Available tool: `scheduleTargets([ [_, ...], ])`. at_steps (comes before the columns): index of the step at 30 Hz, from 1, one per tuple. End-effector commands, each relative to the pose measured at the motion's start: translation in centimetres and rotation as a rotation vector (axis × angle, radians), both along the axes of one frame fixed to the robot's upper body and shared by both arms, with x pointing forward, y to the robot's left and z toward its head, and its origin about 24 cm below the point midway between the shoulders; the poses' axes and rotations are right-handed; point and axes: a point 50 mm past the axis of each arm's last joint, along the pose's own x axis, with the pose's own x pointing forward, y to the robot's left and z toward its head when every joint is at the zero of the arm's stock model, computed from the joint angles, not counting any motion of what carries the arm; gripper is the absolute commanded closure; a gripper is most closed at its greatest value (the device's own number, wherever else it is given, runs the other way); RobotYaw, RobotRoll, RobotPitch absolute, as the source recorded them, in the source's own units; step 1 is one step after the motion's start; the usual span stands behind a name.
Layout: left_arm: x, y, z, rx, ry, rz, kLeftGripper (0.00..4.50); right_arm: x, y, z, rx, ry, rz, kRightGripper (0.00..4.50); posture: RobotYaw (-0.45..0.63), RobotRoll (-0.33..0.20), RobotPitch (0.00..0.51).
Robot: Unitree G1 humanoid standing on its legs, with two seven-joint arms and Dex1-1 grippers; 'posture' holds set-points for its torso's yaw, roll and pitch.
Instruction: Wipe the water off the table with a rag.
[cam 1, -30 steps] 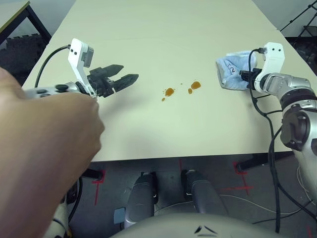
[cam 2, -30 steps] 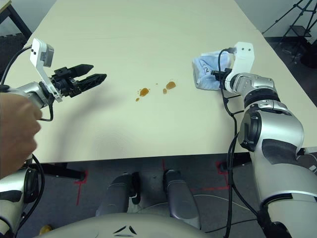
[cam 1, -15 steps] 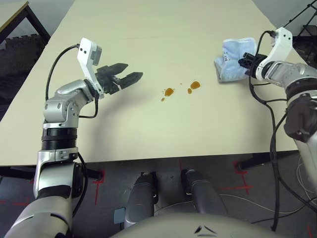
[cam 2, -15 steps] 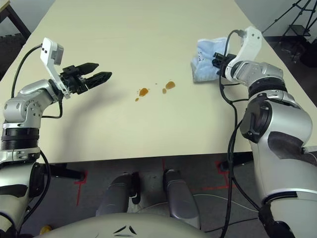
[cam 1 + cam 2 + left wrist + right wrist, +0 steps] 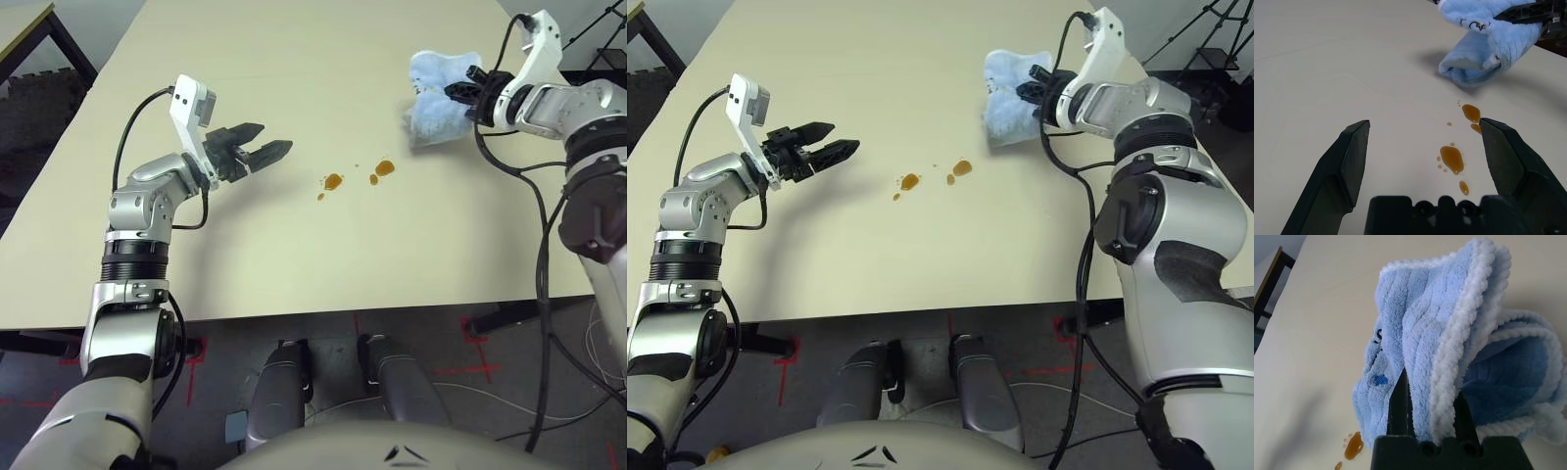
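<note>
Two grippers over the table [image 5: 294,59], one carrying the rag [image 5: 436,93].
Right gripper [image 5: 1430,396] pinches a fold of the blue rag, lifting it off the tabletop beside the water [image 5: 334,181], probably so it can be carried over without smearing. The amber drops lie between both arms. Left gripper [image 5: 1425,147] hovers empty with fingers spread, aimed at the spill but apart from it, likely staying clear.
</note>
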Motion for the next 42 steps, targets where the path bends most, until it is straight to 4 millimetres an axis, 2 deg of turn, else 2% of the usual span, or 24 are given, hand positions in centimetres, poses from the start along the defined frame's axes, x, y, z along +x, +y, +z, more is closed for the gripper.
scheduleTargets([
  [1,0.2,0.1,-0.2,0.014,0.006,-0.003,0.00,-0.2,0.1,-1.5,-0.033,0.065,-0.009,4.48,-0.16,0.000,0.163],
  [6,0.3,0.1,-0.3,0.014,0.003,-0.003,0.00,-0.4,0.3,-3.7,-0.106,0.130,-0.006,4.48,-0.16,0.000,0.162],
  [11,0.3,-0.1,-0.4,0.012,0.002,-0.004,0.00,-0.6,0.4,-6.4,-0.300,0.152,-0.009,4.48,-0.16,0.000,0.160],
  [17,0.3,0.0,-0.4,0.017,-0.002,-0.003,0.00,-0.1,0.7,-6.3,-0.457,0.047,0.033,4.48,-0.15,0.000,0.155],
  [18,0.3,0.0,-0.4,0.017,-0.002,-0.002,0.00,0.0,0.9,-6.0,-0.460,0.025,0.037,3.94,-0.15,0.000,0.155],
  [21,0.2,0.1,-0.4,0.018,-0.003,-0.001,0.00,0.2,1.0,-5.4,-0.465,-0.007,0.047,3.00,-0.15,0.000,0.155],
  [28,0.2,0.1,-0.5,0.021,-0.004,0.000,0.00,0.2,1.0,-5.1,-0.442,-0.010,0.042,0.30,-0.15,0.000,0.147],
  [29,0.2,0.1,-0.5,0.021,-0.005,0.000,0.00,0.2,0.9,-5.2,-0.443,-0.006,0.035,0.05,-0.15,0.000,0.147],
  [42,0.2,0.0,0.0,0.027,-0.017,-0.004,0.00,-0.3,0.4,-8.6,-0.483,0.067,-0.047,0.05,-0.14,0.000,0.139],
])
